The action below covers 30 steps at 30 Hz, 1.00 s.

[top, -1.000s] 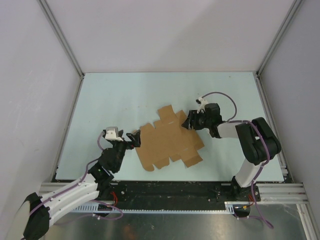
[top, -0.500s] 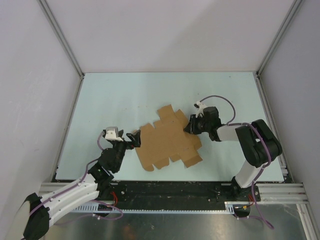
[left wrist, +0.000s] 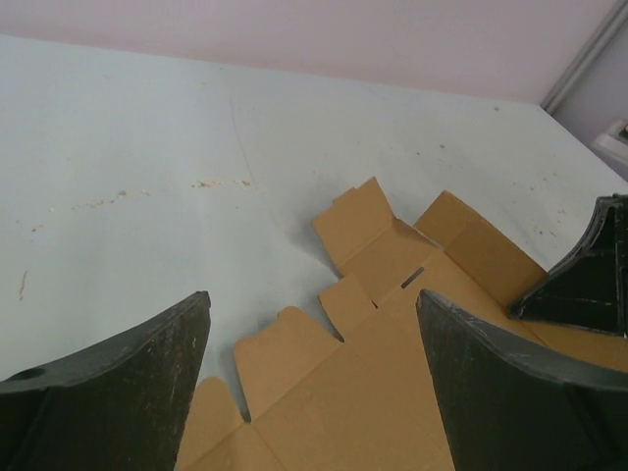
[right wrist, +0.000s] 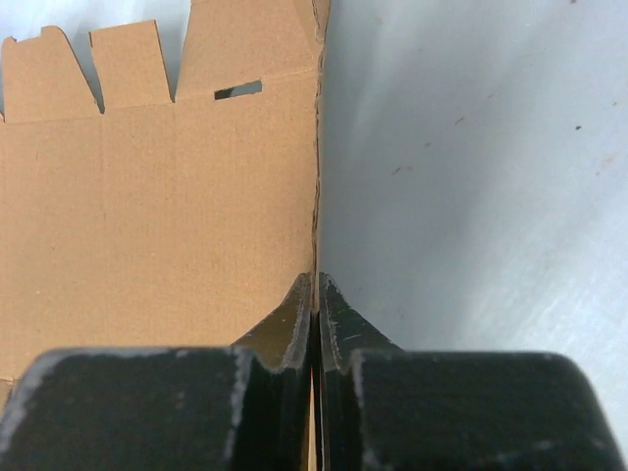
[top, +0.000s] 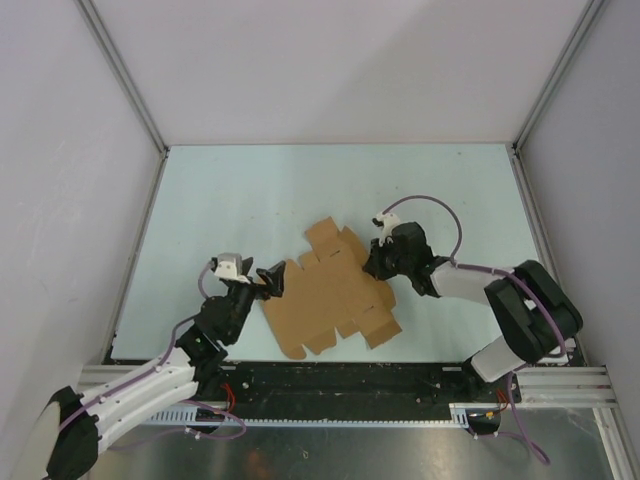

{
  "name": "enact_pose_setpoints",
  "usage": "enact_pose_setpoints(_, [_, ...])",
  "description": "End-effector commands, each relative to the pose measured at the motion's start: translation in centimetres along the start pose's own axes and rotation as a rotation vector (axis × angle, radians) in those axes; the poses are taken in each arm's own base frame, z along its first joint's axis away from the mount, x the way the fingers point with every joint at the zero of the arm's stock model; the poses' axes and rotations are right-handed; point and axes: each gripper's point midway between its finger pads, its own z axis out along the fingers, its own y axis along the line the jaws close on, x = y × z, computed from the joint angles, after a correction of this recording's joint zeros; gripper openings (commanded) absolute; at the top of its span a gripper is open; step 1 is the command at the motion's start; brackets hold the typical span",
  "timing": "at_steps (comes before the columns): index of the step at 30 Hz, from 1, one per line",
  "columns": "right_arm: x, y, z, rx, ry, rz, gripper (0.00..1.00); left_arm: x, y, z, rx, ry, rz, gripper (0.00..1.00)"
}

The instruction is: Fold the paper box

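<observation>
The pale blue table (top: 250, 190) fills the floor of a white-walled booth, and both arms are bolted along its 6 o'clock edge.

From above, the paper box (top: 335, 295) is a flat, unfolded tan sheet with tabs and crease lines. It lies on the table a little toward 6 o'clock from the middle, turned askew so its long run goes from about 11 o'clock to 5 o'clock. In the left wrist view its flaps (left wrist: 392, 324) spread flat across the surface. One tab at the far end tips up slightly.

The right arm (top: 520, 315) bends in from 4 o'clock and reaches across to the sheet's 2 o'clock edge. The left arm (top: 130, 395) stretches up from 7 o'clock toward the sheet's 9 o'clock corner.

The right gripper (top: 372, 262) is pressed together on the cardboard. Its own camera shows the two black fingers (right wrist: 294, 319) meeting on the sheet's edge (right wrist: 157, 196), with a thin strip of board caught between them.

The left gripper (top: 272, 278) has its jaws spread wide and holds nothing. Its fingers (left wrist: 128, 392) frame the near tabs, right at the sheet's edge; I can't tell whether they touch it.

A small slot (right wrist: 238, 90) is cut near the far flap.
</observation>
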Motion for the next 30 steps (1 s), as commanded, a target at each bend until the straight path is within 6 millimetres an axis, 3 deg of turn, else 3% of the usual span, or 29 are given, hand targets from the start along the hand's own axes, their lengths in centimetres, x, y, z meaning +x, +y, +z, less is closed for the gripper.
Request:
enact_pose_setpoints(1, [-0.7, 1.2, -2.0, 0.003, -0.045, -0.049, 0.02, -2.4, -2.6, 0.7, 0.114, -0.056, 0.052, 0.89])
enact_pose_setpoints(5, [-0.2, 2.7, -3.2, -0.022, -0.036, -0.053, 0.00, -2.1, -5.8, 0.3, 0.301, -0.055, 0.096, 0.82])
enact_pose_setpoints(9, [0.4, 4.0, -4.1, -0.013, -0.028, -0.041, 0.00, -2.3, -7.4, 0.0, 0.401, -0.087, 0.119, 0.80])
enact_pose_setpoints(22, [0.5, 6.2, -6.2, -0.020, -0.044, -0.054, 0.00, -0.7, -10.8, 0.1, 0.646, -0.102, 0.287, 0.73])
enact_pose_setpoints(24, [0.4, 6.2, -6.3, -0.023, -0.051, -0.057, 0.00, -1.9, -10.7, 1.0, 0.653, -0.145, 0.290, 0.72])
enact_pose_setpoints(25, [0.3, 6.3, -6.3, -0.029, -0.054, -0.059, 0.00, -0.9, -11.0, 1.3, 0.685, -0.113, 0.295, 0.72])
enact_pose_setpoints(27, [0.1, 6.5, -6.2, -0.039, -0.058, -0.066, 0.00, -2.1, -11.2, 2.5, 0.699, -0.142, 0.288, 0.67])
enact_pose_setpoints(28, [0.2, 6.5, -6.1, -0.043, -0.055, -0.071, 0.00, -0.8, -11.1, 3.2, 0.705, -0.100, 0.284, 0.65])
enact_pose_setpoints(30, [0.3, 6.5, -6.0, -0.044, -0.051, -0.079, 0.00, -1.5, -11.7, 4.1, 0.746, -0.115, 0.254, 0.61])
